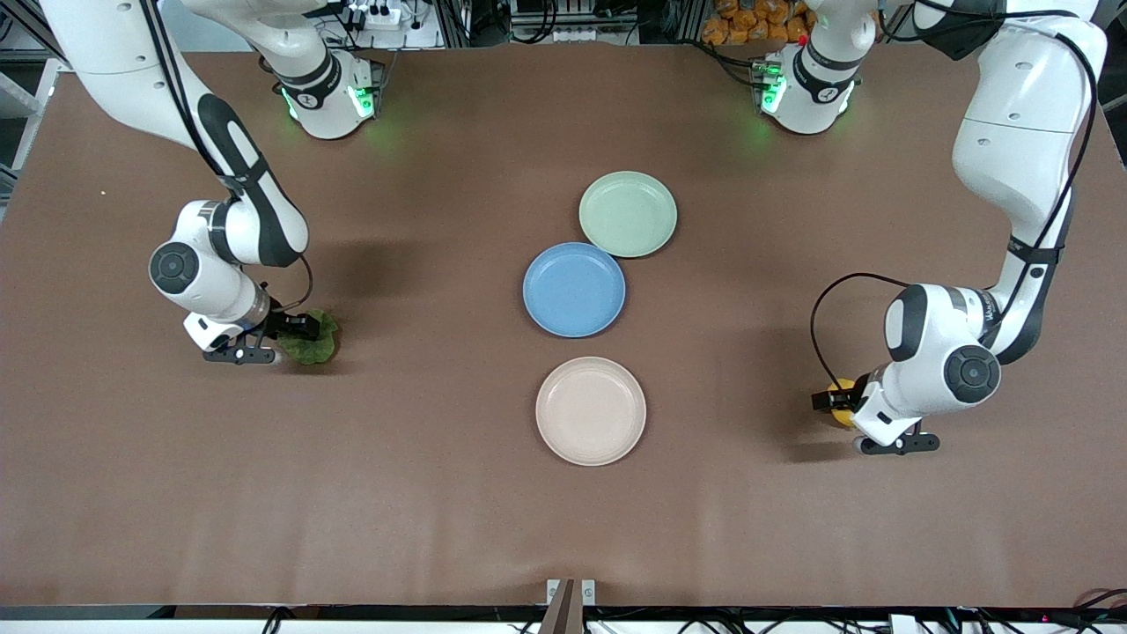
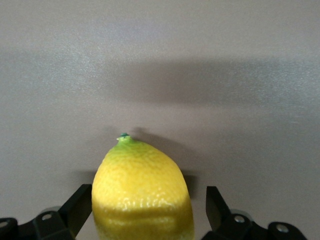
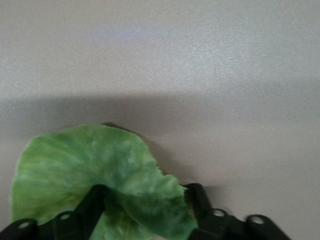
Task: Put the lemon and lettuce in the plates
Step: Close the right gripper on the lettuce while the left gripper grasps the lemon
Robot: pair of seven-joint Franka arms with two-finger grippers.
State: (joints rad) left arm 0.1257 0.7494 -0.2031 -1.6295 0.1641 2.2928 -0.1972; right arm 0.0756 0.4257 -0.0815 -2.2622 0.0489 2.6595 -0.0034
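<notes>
Right gripper (image 1: 290, 339), at the frame's left, was seen part-closed about the lettuce (image 1: 313, 339) on the table (image 1: 440, 511); the thin leaf might be slipped past. Left gripper (image 1: 836, 403), at lower right, stood wide around the lemon (image 1: 843, 401), which might be rolled away. All three plates (image 1: 628, 214) lay empty at centre.

A wide brown table (image 1: 440, 493) is filling nearly the whole front view, its matte top catching soft, even light and carrying blurred shadows. Along its top edge, cables (image 1: 563, 22) and metal framing are crowding a dim strip, with a heap of orange items (image 1: 757, 22) sitting there. A small bracket (image 1: 570, 592) is marking the bottom edge's middle.
</notes>
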